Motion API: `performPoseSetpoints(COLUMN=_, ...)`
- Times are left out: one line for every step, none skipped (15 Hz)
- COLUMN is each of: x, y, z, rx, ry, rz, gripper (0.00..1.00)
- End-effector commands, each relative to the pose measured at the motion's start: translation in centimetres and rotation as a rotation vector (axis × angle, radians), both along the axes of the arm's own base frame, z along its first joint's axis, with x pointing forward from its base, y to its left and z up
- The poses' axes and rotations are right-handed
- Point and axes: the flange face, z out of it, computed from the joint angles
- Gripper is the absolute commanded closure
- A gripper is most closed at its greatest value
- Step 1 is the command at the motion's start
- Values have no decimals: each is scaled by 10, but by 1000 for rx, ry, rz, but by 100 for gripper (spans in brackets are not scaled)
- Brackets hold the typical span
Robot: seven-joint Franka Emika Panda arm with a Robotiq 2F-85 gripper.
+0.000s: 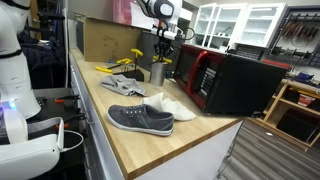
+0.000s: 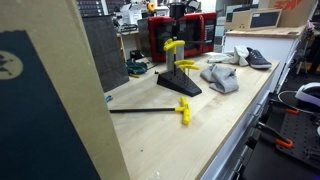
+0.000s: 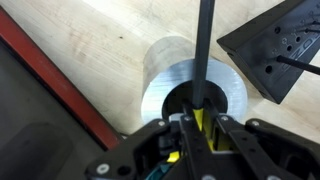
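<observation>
A thin dark rod (image 3: 203, 50) is pinched between the pressed-together fingers of the gripper (image 3: 200, 118). A yellow part of it shows right at the fingertips. In the wrist view the rod runs from the fingers straight toward 12 o'clock and leaves the frame at the top edge, crossing the dark mouth of a metal cup (image 3: 165, 85). The cup stands upright on the wooden table (image 3: 90, 40), directly under the gripper. Whether the rod's far end touches the inside of the cup cannot be told.

At 2 o'clock from the cup in the wrist view lies a black stand (image 3: 280, 50), close beside it but apart.

In an exterior view the gripper (image 1: 165, 40) hangs just above the cup (image 1: 157, 73), toward the back of the table. A black microwave (image 1: 235, 85) with a red front sits at 3 o'clock from the cup. A grey shoe (image 1: 140, 118) and a white cloth (image 1: 172, 106) lie at 6 o'clock, well apart from it.

In an exterior view a second rod with a yellow handle (image 2: 150, 110) lies flat on the table at 7 o'clock from the stand (image 2: 182, 85).
</observation>
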Motion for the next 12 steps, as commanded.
performPoseSetpoints(x=-6, y=3, z=22, rx=-15, ry=-51, rz=35, gripper=96)
performPoseSetpoints(x=-7, y=4, z=28, rx=-11, ry=-68, rz=35, gripper=96)
performPoseSetpoints(x=-7, y=4, z=34, rx=-7, ry=-81, rz=35, gripper=96)
performPoseSetpoints(x=-8, y=5, z=42, rx=-3, ry=-99, rz=34, gripper=96)
performPoseSetpoints(x=-9, y=6, z=50, rx=3, ry=-116, rz=35, gripper=96)
performPoseSetpoints(x=-10, y=7, z=60, rx=14, ry=-136, rz=29, gripper=96)
performPoseSetpoints(x=-12, y=8, z=71, rx=24, ry=-160, rz=24, gripper=96)
performPoseSetpoints(x=-12, y=11, z=83, rx=45, ry=-191, rz=15, gripper=96)
performPoseSetpoints(x=-12, y=13, z=93, rx=59, ry=-226, rz=13, gripper=96)
performPoseSetpoints(x=-9, y=16, z=103, rx=78, ry=-274, rz=8, gripper=96)
performPoseSetpoints(x=-7, y=19, z=111, rx=89, ry=-318, rz=10, gripper=96)
performPoseSetpoints(x=-2, y=21, z=116, rx=94, ry=-368, rz=17, gripper=96)
